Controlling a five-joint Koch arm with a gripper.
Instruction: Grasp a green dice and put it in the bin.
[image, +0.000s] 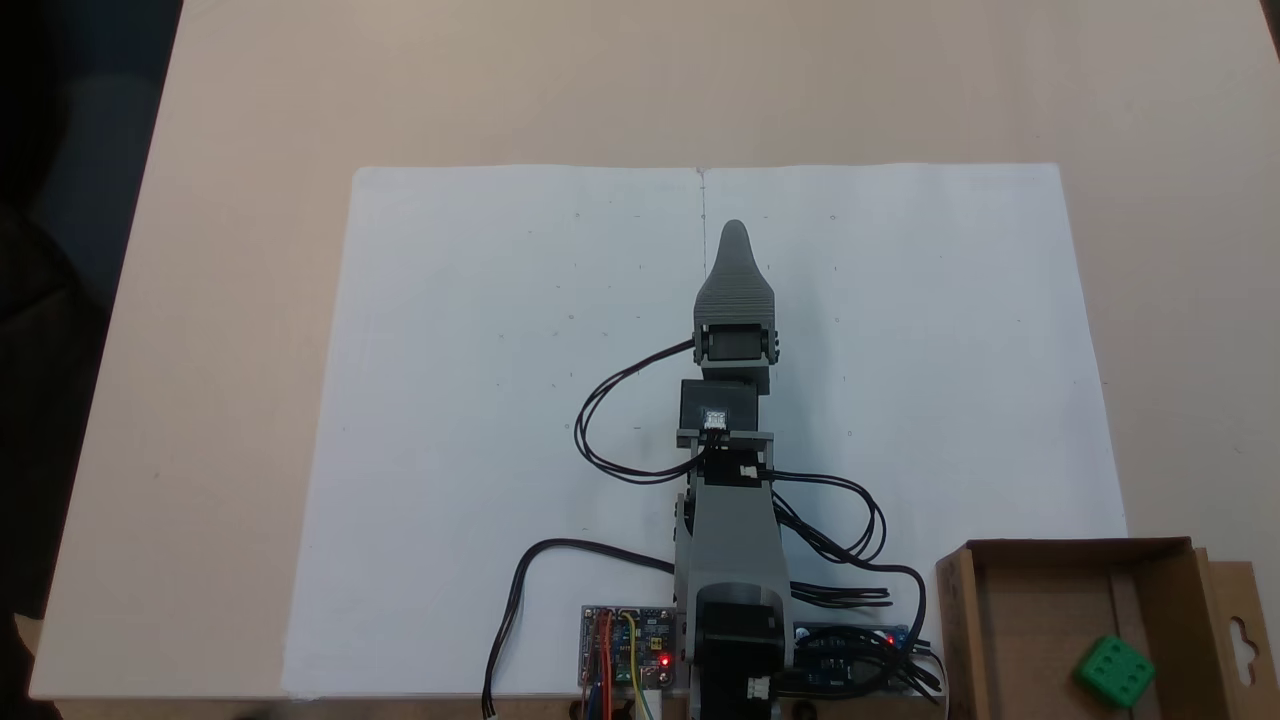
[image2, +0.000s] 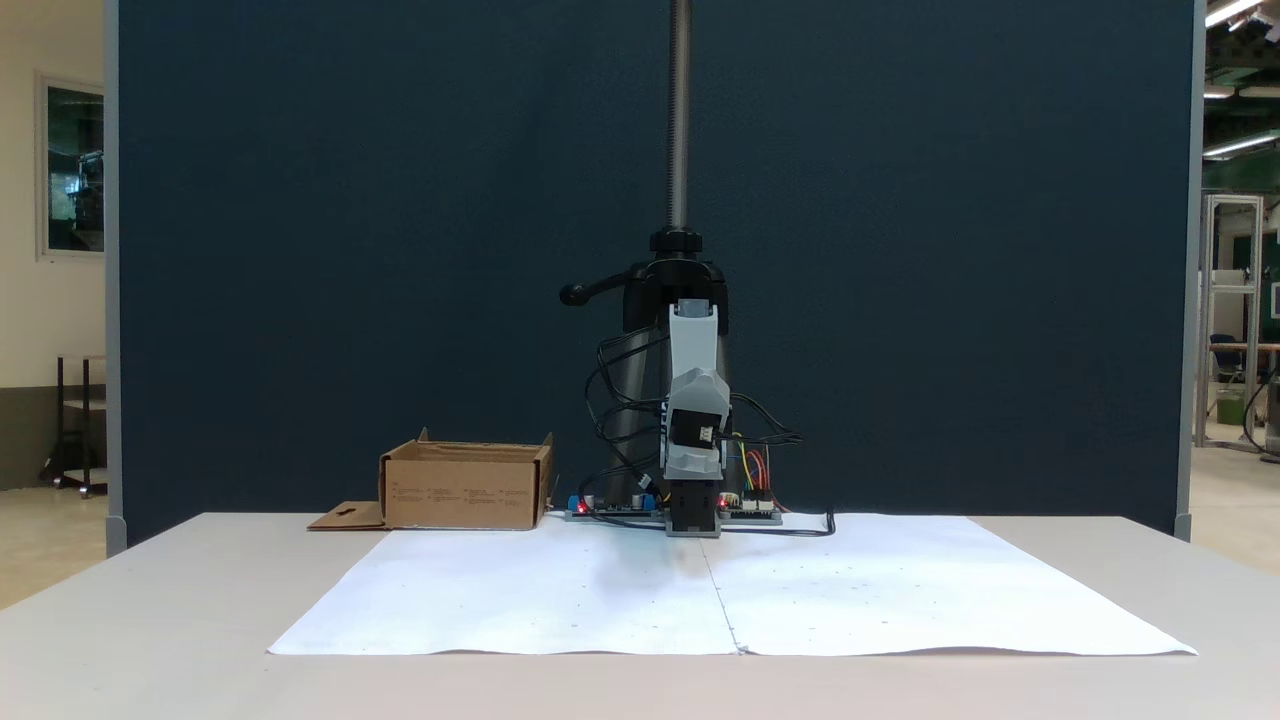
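The green dice (image: 1115, 672) lies inside the bin (image: 1075, 548), a brown cardboard box at the lower right of a fixed view, beside the arm's base. The other fixed view shows the bin (image2: 465, 490) from the side, left of the arm, and its walls hide the dice. The gripper (image: 734, 238) points out over the white paper, far from the dice and holding nothing. From above only its upper jaw shows. Facing the arm, the gripper (image2: 698, 388) is a small grey shape and I cannot make out a gap.
White paper sheets (image: 480, 400) cover the middle of the beige table (image: 230, 300). Circuit boards (image: 625, 645) and black cables (image: 620, 420) sit around the arm's base. A black tripod pole (image2: 680, 120) stands behind the arm, before a dark blue partition.
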